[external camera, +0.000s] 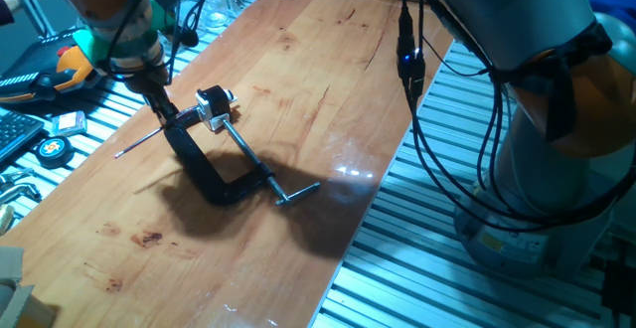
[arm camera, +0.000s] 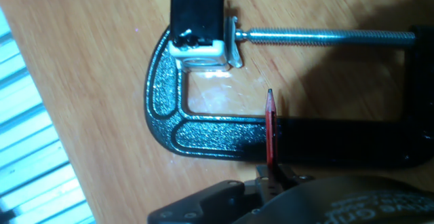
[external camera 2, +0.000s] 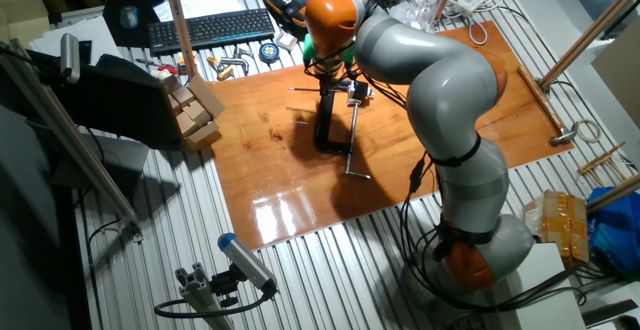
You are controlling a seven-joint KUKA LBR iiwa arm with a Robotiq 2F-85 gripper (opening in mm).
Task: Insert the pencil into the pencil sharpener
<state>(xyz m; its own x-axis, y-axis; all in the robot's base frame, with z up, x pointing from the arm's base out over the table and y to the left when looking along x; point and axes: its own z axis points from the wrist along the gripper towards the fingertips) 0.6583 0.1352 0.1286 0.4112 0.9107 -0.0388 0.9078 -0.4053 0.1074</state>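
No readable brand or lettering anywhere. Gripper [arm camera: 271, 176] fingers clamped on the pencil [arm camera: 270, 130], a thin red-brown stick with a dark sharpened tip, held above the C-clamp [arm camera: 203, 132] frame of pebbled black cast metal. Pencil sharpener [arm camera: 197, 27], a small boxy block with black top and white-silver base, pinched in the clamp jaw by the silver threaded screw [arm camera: 325, 38]. Pencil tip near but apart from the sharpener. Glossy orange-brown wooden bench [arm camera: 88, 68] beneath.

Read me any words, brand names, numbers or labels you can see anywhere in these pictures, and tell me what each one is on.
No text can be read in any view.
The keyboard has keys, but their legends are too small.
The clamp, the pencil sharpener and the pencil show no markings.
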